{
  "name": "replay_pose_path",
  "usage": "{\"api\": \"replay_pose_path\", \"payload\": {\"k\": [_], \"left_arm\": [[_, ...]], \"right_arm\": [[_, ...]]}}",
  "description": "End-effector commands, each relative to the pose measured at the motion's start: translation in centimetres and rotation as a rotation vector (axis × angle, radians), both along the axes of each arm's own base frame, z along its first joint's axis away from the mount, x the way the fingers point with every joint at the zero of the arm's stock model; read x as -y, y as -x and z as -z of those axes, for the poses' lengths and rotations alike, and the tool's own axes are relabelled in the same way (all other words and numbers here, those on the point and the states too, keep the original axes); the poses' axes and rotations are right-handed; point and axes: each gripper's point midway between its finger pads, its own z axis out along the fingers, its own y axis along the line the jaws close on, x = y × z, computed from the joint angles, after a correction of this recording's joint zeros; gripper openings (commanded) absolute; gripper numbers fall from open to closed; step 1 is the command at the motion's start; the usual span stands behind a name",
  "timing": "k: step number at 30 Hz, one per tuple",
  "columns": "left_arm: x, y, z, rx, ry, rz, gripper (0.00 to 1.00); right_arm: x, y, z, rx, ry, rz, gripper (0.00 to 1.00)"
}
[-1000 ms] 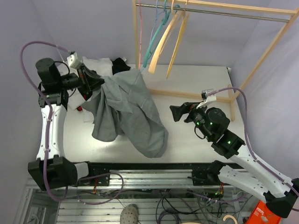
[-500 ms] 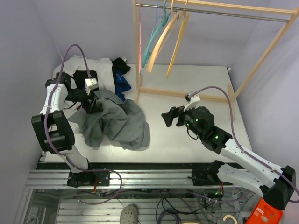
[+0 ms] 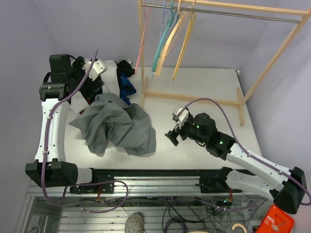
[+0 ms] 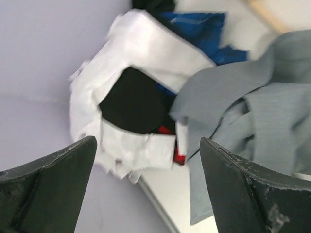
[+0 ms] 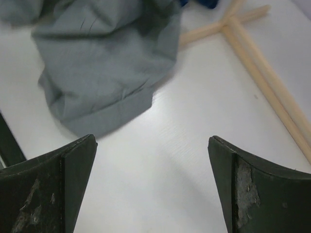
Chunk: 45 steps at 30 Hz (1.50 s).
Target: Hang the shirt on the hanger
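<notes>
Light is even and diffuse from above, bright in all three views. Top view is sharp, with a soft shadow along the lower edge of the shirt (image 3: pixel 116 128). Left wrist view is motion-blurred, and the white garment (image 4: pixel 146 53) is smeared and near clipping. Right wrist view is motion-blurred mid-frame, with the fingers (image 5: pixel 43 189) fairly sharp in the bottom corners.

Lilac walls (image 3: pixel 87 29), white table (image 3: pixel 204 82), wooden rack (image 3: pixel 272 61)

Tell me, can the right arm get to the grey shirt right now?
Probably yes. The right gripper is open and faces the shirt, with only bare table between them. Nothing seems to block the way.
</notes>
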Motion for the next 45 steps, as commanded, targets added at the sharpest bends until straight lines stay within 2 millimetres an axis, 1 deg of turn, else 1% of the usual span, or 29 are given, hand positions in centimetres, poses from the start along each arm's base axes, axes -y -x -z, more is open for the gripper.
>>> {"api": "replay_pose_path", "payload": {"k": [1,2,3,4,6,8,10,11,13,14,16,18,20,22,25,27,30,33,35,38,39,40,42,43,44,45], "left_arm": [[-4.4,-0.7,-2.0,0.116,-0.083,-0.292,0.98],[-4.0,-0.2,-2.8,0.142,-0.045,-0.309,0.98],[-4.1,0.0,-3.2,0.162,0.012,-0.363,0.98],[-4.0,0.4,-3.2,0.165,0.084,-0.426,0.98],[-4.1,1.0,-3.3,0.169,0.158,-0.501,0.98],[-4.1,2.0,-3.2,0.145,0.247,-0.576,0.98],[-3.8,3.0,-3.2,0.123,0.328,-0.62,0.98],[-3.0,3.6,-2.9,0.086,0.353,-0.589,0.98],[-1.3,4.9,-2.1,0.02,0.375,-0.51,0.98],[-1.1,5.2,-1.8,0.012,0.396,-0.506,0.98],[-0.8,5.2,-1.3,-0.005,0.449,-0.534,0.98],[-0.8,5.4,-0.2,-0.035,0.473,-0.563,0.98],[-1.1,5.9,0.2,-0.026,0.492,-0.597,0.98],[-2.1,6.3,0.6,-0.006,0.491,-0.647,0.98],[-3.9,7.1,1.0,0.04,0.449,-0.725,0.98],[-4.6,7.6,1.3,0.061,0.418,-0.748,0.98],[-4.5,8.4,2.9,0.046,0.357,-0.709,0.98],[-4.5,9.1,4.3,0.041,0.261,-0.656,0.98],[-4.6,9.4,4.9,0.05,0.177,-0.596,0.98],[-4.9,9.9,4.9,0.098,0.076,-0.518,0.98],[-5.0,10.0,4.7,0.116,0.057,-0.505,0.98],[-5.0,10.1,4.6,0.129,0.045,-0.492,0.98],[-4.8,10.1,4.4,0.135,0.034,-0.471,0.98],[-4.1,10.1,4.5,0.128,0.04,-0.442,0.98],[-3.6,10.3,4.7,0.111,0.041,-0.416,0.98],[-2.9,10.4,4.8,0.099,0.044,-0.374,0.98]], "right_arm": [[-0.2,2.8,3.5,0.06,0.286,-0.281,1.0],[-0.4,2.7,3.7,0.079,0.301,-0.301,1.0],[-0.7,2.8,3.8,0.081,0.309,-0.325,1.0],[-1.4,3.0,3.9,0.07,0.304,-0.357,1.0],[-3.0,3.8,4.2,0.035,0.295,-0.434,0.99],[-4.2,4.6,5.2,0.026,0.317,-0.492,0.99],[-4.9,4.6,6.3,0.046,0.364,-0.51,0.99],[-5.1,4.6,6.9,0.054,0.385,-0.516,0.99],[-5.3,4.7,8.6,0.064,0.452,-0.528,0.99],[-5.3,4.9,9.6,0.077,0.492,-0.533,0.99],[-5.3,5.3,11.3,0.15,0.583,-0.553,0.99],[-5.4,5.1,12.3,0.21,0.617,-0.547,0.99],[-6.0,4.5,12.1,0.25,0.599,-0.526,0.99],[-6.5,4.4,12.4,0.26,0.586,-0.529,0.98],[-7.6,4.7,13.1,0.217,0.573,-0.559,0.97],[-8.5,4.9,13.5,0.187,0.558,-0.573,0.96],[-10.0,5.0,14.3,0.153,0.534,-0.6,0.95],[-11.2,5.1,15.0,0.12,0.526,-0.627,0.94],[-11.7,5.2,15.3,0.108,0.521,-0.639,0.93],[-12.4,5.1,15.6,0.104,0.499,-0.636,0.91],[-12.6,5.0,15.6,0.103,0.49,-0.63,0.9],[-12.8,4.9,15.7,0.102,0.483,-0.622,0.86],[-12.9,4.6,15.8,0.099,0.478,-0.602,0.71],[-13.0,4.4,15.8,0.097,0.472,-0.591,0.63],[-13.0,4.3,15.7,0.092,0.463,-0.578,0.53],[-13.1,4.3,15.5,0.086,0.448,-0.571,0.47]]}}
